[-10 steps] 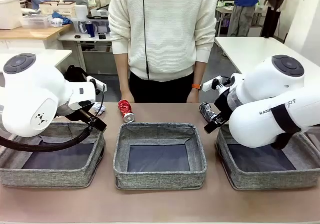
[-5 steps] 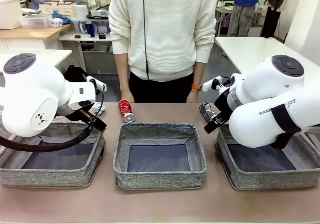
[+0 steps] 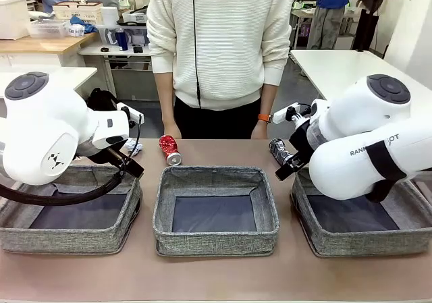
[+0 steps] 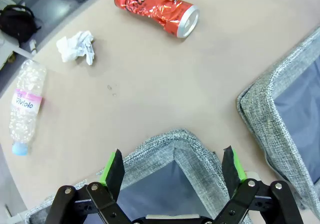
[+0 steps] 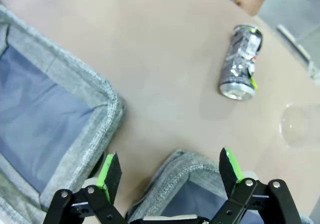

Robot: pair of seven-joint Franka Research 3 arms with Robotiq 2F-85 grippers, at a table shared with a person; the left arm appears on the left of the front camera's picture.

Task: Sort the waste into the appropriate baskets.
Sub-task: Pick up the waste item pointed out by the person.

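Red can (image 4: 156, 10) on table (image 4: 165, 89) | left pincer (image 4: 173, 158) wide, empty | right pincer (image 5: 169, 160) wide, empty

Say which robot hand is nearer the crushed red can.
Left. The left hand hovers over a grey woven basket's corner, crushed red can beyond; the right hand hovers over the rightmost basket.

Setting, robotics lab: I work at a brown table (image 3: 216, 276) opposite a person (image 3: 219, 46), and behind them are a white workbench (image 3: 344, 63), a wooden-topped bench (image 3: 40, 44) carrying plastic crates (image 3: 77, 11), and other people (image 3: 331, 6) standing among further tables.
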